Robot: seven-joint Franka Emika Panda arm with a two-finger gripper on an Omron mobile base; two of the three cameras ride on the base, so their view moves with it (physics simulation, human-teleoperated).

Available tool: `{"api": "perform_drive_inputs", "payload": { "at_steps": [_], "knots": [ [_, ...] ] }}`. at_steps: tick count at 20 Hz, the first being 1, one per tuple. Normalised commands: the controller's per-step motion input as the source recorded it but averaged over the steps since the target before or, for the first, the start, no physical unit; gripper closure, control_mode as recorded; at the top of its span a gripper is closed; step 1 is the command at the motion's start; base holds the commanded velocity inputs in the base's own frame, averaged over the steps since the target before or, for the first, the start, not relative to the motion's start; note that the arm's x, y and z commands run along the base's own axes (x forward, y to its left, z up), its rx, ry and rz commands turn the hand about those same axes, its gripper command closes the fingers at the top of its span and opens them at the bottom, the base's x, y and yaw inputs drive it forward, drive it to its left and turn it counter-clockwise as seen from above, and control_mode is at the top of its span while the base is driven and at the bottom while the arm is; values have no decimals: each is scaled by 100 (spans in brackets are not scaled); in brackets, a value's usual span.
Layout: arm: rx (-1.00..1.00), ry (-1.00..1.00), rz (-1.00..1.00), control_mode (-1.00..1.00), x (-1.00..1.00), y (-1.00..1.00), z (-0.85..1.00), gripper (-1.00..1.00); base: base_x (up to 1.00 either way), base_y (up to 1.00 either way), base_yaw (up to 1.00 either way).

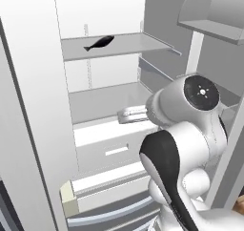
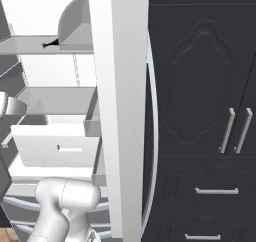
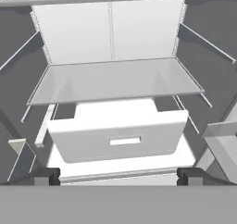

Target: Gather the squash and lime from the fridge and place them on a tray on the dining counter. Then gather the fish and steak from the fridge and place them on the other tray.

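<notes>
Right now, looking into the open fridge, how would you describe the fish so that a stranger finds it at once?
Start at the open fridge and look at its upper shelf, above the white drawer. The fish lies toward the left of that shelf: a small dark, slim shape with pointed ends, the sole dark thing against the pale interior.

We are in a rendered home kitchen. The open fridge (image 1: 102, 101) takes up most of the left base view, with pale inner walls, flat shelves (image 1: 114, 45) across the upper middle and a white pull-out drawer (image 3: 115, 137) low in the centre of the hand view. A dark fish (image 1: 100, 43) lies on the top shelf, upper centre. At the right of the right base view we see dark panelled cabinets (image 2: 200, 106) with silver bar handles (image 2: 235, 130).
</notes>
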Motion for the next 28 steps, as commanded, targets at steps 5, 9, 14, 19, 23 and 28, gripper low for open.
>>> {"api": "perform_drive_inputs", "payload": {
  "at_steps": [5, 9, 14, 19, 23, 28],
  "knots": [
    [5, -14, -2, -100, 2, 2, 69, -100, 0, 0, 0],
    [13, -10, 0, -100, 21, 0, 59, -100, 0, 0, 0],
    [12, -10, 0, -100, 50, 0, 30, -100, 0, 0, 0],
    [11, -11, -1, -100, 55, 0, 26, -100, 0, 0, 0],
    [10, -6, -6, -100, 70, 0, 26, -100, 0, 0, 0],
    [11, -1, -11, -100, 69, 0, 29, -100, 0, 0, 0]
  ]
}}
